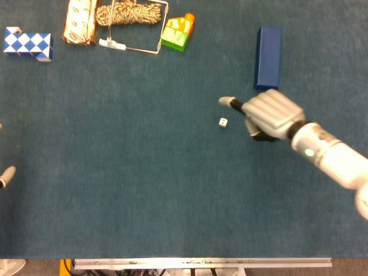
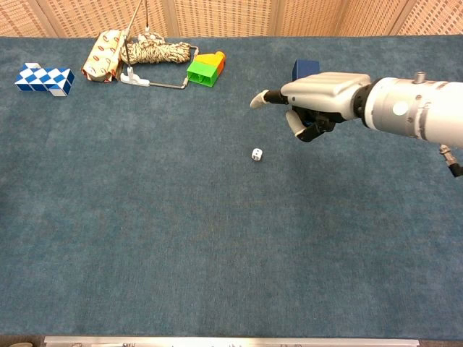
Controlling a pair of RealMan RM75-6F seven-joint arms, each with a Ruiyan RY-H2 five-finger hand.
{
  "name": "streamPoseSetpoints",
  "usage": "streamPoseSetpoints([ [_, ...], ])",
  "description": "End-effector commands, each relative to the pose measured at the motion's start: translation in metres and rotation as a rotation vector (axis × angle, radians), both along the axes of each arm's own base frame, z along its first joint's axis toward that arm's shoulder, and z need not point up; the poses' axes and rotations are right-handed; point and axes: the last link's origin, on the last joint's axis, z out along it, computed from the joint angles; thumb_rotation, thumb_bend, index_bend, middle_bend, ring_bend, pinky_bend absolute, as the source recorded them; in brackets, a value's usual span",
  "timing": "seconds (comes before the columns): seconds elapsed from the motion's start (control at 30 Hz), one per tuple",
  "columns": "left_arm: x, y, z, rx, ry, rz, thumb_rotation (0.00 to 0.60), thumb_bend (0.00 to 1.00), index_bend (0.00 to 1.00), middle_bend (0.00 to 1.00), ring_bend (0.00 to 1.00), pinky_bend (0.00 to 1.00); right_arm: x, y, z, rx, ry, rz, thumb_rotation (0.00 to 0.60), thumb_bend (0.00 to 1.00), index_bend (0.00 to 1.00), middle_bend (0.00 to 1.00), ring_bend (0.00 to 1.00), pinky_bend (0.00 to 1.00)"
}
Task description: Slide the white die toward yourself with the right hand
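The right hand (image 1: 270,117) hangs above the desk (image 1: 144,190) with one finger stretched out and the rest curled in, holding nothing. The white die (image 1: 222,122) lies just nearer the robot than that fingertip and below it, near it but apart; the chest view shows the hand raised well clear of the cloth. So the slide looks not yet begun: the finger must, I judge, drop to the far side of the die and then draw it toward the robot. Close behind the hand lies a dark blue block (image 1: 268,57). Well away, at the far edge past the die, sit a green and orange block (image 1: 177,32), a wire frame (image 1: 135,46) with a rope bundle (image 1: 127,14), a wrapped packet (image 1: 79,21) and a blue-and-white checkered piece (image 1: 27,43). Nothing stands in the die's path toward the robot. Of the left hand (image 1: 7,175) only a sliver shows at the desk's opposite edge; its state I cannot tell.
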Motion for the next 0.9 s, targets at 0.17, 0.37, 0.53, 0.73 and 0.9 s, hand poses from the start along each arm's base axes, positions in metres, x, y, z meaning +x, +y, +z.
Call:
streamPoseSetpoints([
  [0.17,0.0,0.0,-0.001,-0.003,0.001,0.0,0.6,0.13,0.26,0.28,0.32,0.25,0.009,-0.008,-0.04,0.068,0.119,-0.014,0.6,1.0,0.11,1.0,1.0,1.0],
  [0.37,0.0,-0.001,-0.001,-0.006,0.002,0.002,0.6,0.13,0.26,0.28,0.32,0.25,0.001,-0.012,-0.047,0.059,0.169,-0.052,0.6,1.0,0.11,1.0,1.0,1.0],
  [0.53,0.0,-0.001,-0.003,-0.011,0.004,0.0,0.6,0.13,0.26,0.28,0.32,0.25,-0.01,-0.015,-0.048,0.049,0.199,-0.084,0.6,1.0,0.11,1.0,1.0,1.0],
  [0.73,0.0,-0.001,-0.003,-0.012,0.005,0.001,0.6,0.13,0.26,0.28,0.32,0.25,-0.013,-0.017,-0.053,0.053,0.197,-0.102,0.6,1.0,0.11,1.0,1.0,1.0],
  [0.9,-0.001,-0.002,-0.002,-0.009,0.006,0.008,0.6,0.13,0.26,0.28,0.32,0.25,-0.016,-0.015,-0.059,0.071,0.205,-0.102,0.6,1.0,0.11,1.0,1.0,1.0],
])
